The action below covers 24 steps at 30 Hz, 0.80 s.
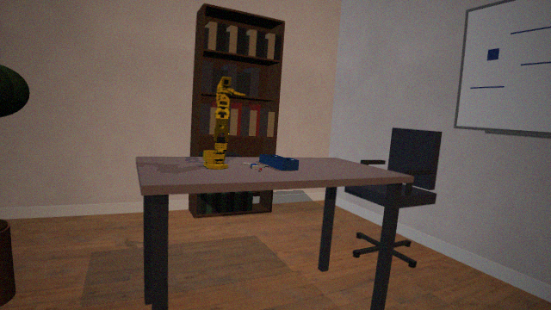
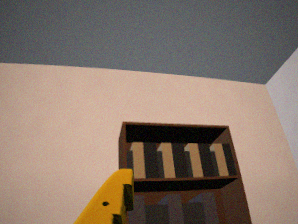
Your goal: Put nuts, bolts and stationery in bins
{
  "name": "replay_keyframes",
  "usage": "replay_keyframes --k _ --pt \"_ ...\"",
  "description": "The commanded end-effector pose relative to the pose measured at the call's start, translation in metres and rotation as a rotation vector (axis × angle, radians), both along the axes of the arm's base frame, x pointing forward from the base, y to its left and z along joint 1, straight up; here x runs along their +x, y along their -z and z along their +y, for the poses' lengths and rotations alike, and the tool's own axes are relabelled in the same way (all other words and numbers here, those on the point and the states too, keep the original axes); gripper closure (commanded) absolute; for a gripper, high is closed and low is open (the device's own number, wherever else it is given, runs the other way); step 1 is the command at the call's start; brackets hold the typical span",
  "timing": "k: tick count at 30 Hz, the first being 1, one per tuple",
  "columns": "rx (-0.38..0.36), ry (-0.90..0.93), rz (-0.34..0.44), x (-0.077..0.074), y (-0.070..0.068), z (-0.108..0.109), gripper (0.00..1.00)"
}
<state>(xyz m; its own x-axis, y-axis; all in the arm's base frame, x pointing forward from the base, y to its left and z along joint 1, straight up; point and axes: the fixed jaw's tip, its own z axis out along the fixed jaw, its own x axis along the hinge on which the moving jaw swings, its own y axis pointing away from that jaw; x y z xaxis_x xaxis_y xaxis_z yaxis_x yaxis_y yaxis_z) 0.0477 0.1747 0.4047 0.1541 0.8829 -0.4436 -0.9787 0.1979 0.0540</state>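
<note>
My yellow arm [image 1: 220, 129] stands upright on the table [image 1: 185, 181]. Its gripper [image 1: 236, 91] is high above the table, points sideways toward the bookshelf and is open and empty. A blue bin [image 1: 279, 162] lies on the table to the right of the arm's base. A few small things [image 1: 256, 166] lie just left of the bin, too small to name. No bin letters can be read.
A dark bookshelf [image 1: 241, 77] [image 2: 186, 189] stands behind the table. An office chair [image 1: 405, 181] stands at the table's right end. A whiteboard [image 1: 504, 69] hangs on the right wall. A plant [image 1: 10, 90] is at the far left.
</note>
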Motion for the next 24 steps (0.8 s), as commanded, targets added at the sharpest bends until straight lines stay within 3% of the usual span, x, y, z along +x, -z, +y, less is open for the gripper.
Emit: replay_keyframes --k 1,11,14,24 --pt "-0.041 0.065 -0.005 0.009 0.003 0.003 0.0" --pt "-0.196 0.225 0.001 0.032 0.022 0.022 0.0" --pt "-0.192 0.202 0.007 0.03 0.023 0.021 0.0" --pt "-0.344 0.341 0.01 0.053 0.043 0.033 0.0"
